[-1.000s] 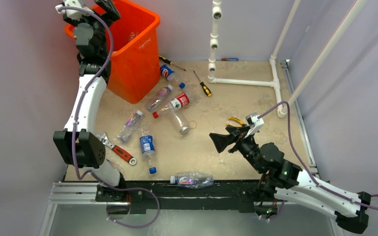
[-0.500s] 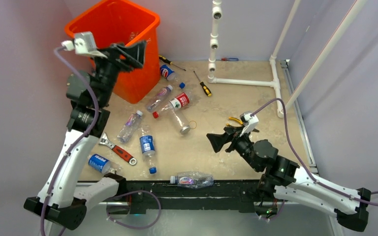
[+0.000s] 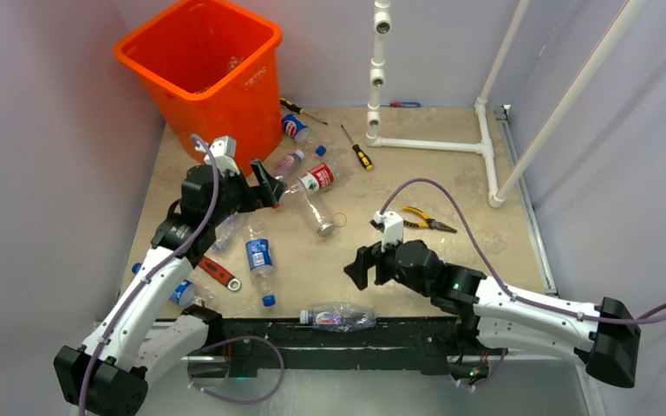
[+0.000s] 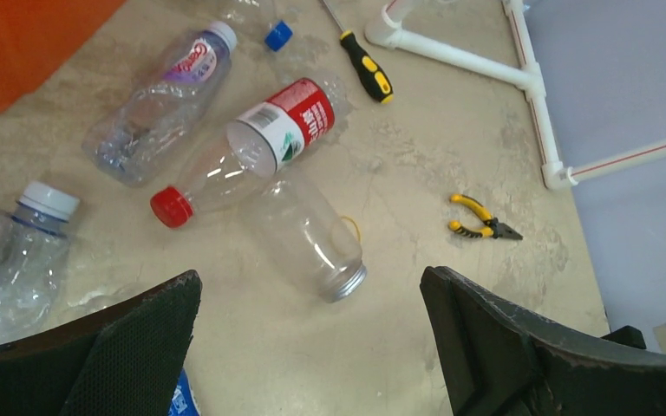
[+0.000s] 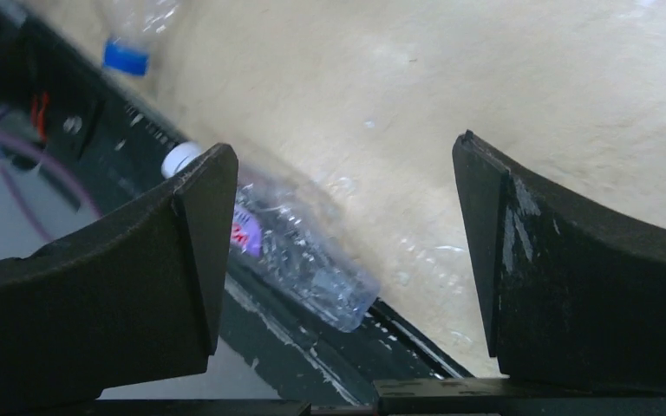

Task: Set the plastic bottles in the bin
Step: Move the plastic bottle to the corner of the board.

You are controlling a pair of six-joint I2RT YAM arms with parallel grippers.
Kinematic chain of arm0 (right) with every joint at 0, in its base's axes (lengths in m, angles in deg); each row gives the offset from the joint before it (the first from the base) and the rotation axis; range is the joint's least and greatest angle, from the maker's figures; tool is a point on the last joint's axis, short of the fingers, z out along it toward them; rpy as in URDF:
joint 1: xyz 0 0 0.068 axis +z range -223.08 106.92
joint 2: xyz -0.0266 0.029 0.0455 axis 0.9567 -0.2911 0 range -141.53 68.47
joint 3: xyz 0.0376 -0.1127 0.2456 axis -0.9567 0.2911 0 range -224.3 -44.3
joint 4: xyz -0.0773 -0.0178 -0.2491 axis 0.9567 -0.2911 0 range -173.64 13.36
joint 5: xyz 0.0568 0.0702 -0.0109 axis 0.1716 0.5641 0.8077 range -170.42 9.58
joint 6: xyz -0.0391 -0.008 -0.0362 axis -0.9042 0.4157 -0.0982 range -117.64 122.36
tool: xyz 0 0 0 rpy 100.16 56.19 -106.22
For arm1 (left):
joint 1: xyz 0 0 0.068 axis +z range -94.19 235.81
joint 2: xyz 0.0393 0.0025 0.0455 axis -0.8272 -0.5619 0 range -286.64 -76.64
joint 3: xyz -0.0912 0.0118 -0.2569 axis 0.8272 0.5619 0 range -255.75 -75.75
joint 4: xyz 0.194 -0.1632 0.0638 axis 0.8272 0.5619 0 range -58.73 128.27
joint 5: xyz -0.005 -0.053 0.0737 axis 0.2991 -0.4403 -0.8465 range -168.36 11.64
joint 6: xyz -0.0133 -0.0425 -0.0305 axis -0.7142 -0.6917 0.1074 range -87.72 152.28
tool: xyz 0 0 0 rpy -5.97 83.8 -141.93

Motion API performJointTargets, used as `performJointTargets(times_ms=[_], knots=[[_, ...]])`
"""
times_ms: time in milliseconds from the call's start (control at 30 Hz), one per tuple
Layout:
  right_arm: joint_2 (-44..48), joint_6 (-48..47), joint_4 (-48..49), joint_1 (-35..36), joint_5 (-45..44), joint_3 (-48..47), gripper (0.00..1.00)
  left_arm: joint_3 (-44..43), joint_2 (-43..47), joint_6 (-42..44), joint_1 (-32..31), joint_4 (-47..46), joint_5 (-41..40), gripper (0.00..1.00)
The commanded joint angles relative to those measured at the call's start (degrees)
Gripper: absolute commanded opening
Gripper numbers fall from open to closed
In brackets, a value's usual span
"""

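The orange bin (image 3: 199, 52) stands at the back left. Several plastic bottles lie on the table in front of it: a red-labelled one (image 3: 312, 180) (image 4: 269, 139), a clear silver-capped one (image 3: 316, 215) (image 4: 308, 234), a purple-labelled one (image 4: 160, 95) and a blue-labelled one (image 3: 260, 258). My left gripper (image 3: 260, 189) (image 4: 310, 279) hangs open and empty just above these. Another clear bottle (image 3: 340, 317) (image 5: 303, 260) lies against the front rail. My right gripper (image 3: 357, 264) (image 5: 342, 147) is open above it, holding nothing.
A yellow-handled screwdriver (image 3: 362, 156) (image 4: 368, 74), yellow pliers (image 3: 425, 217) (image 4: 481, 221) and a red-handled wrench (image 3: 217, 273) lie among the bottles. The white pipe frame (image 3: 434, 143) stands at the back right. A black rail (image 3: 399, 334) runs along the front edge.
My left arm has swung down from over the bin to low above the middle bottles. My right gripper has moved left and forward toward the bottle at the front rail.
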Motion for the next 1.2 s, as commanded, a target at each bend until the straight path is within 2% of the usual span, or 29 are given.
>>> performJointTargets(times_ms=[0,67,167,333,433,800,1167], knots=[[2.8,-1.2,1.9,1.1,17.7,0.8,0.91,4.8,2.3,-3.1,-0.3,-2.1,2.9,0.99],[2.3,-1.5,1.1,1.7,21.7,0.3,0.98,6.4,2.5,-3.6,-0.3,-3.0,2.7,0.99],[-3.6,-2.5,-1.8,4.9,21.9,-2.7,0.99,7.5,2.6,-3.9,-0.3,-4.1,2.9,0.99],[-18.4,-3.6,-9.5,13.9,10.4,-10.9,0.99,8.5,2.7,-3.7,-0.3,-4.3,3.5,0.99],[-24.1,-4.4,-11.2,16.5,7.4,-14.0,0.99,8.6,2.9,-3.4,-0.3,-4.3,3.5,0.99],[-30.6,-5.8,-13.7,18.5,5.6,-17.7,0.99,8.1,2.5,-2.4,-0.3,-4.7,4.5,0.99],[-35.6,-5.9,-14.8,18.7,7.5,-18.9,0.99,10.8,2.3,-4.4,-0.3,-7.6,6.5,0.99]])
